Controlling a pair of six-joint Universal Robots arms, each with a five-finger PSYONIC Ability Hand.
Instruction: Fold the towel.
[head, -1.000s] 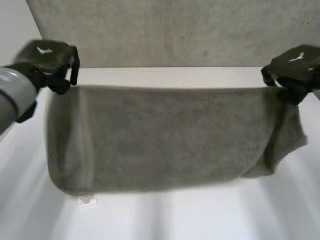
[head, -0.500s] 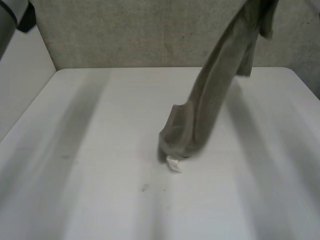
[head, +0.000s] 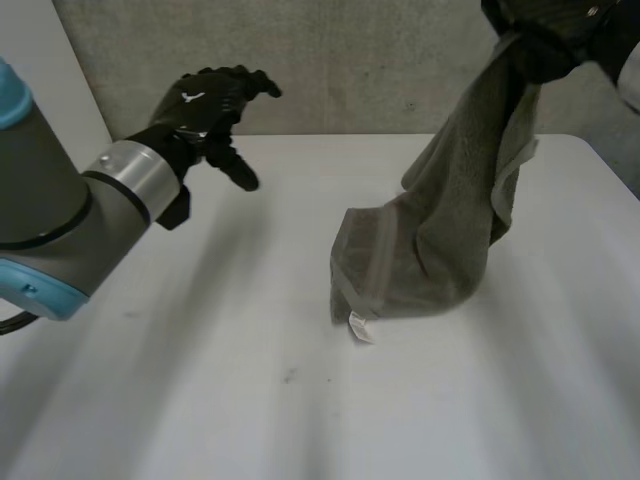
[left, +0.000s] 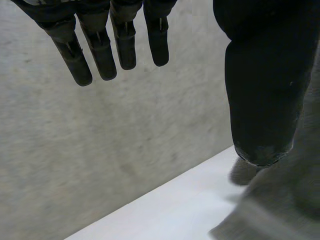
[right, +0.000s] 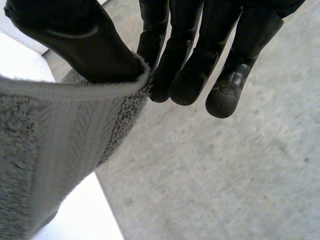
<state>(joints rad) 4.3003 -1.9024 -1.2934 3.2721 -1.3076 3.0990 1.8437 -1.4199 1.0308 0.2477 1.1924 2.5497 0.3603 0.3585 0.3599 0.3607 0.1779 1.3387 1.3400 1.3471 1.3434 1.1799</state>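
A grey-green towel (head: 440, 250) hangs from my right hand (head: 545, 30), high at the far right, and its lower end bunches on the white table with a small white label (head: 357, 330) at the bottom. Seen from the right wrist, the thumb (right: 75, 40) pinches the towel's hem (right: 65, 90) against the fingers (right: 195, 55). My left hand (head: 205, 105) hovers over the far left of the table, its fingers (left: 100, 45) straight and spread, holding nothing. A fold of the towel (left: 280, 210) lies beyond its thumb.
A grey concrete wall (head: 330, 60) stands behind the table's far edge. The white table (head: 200, 380) stretches bare in front of and to the left of the towel.
The left hand has let go of its towel corner and opened. The towel, earlier stretched between both hands, now hangs from the right hand alone, which has risen.
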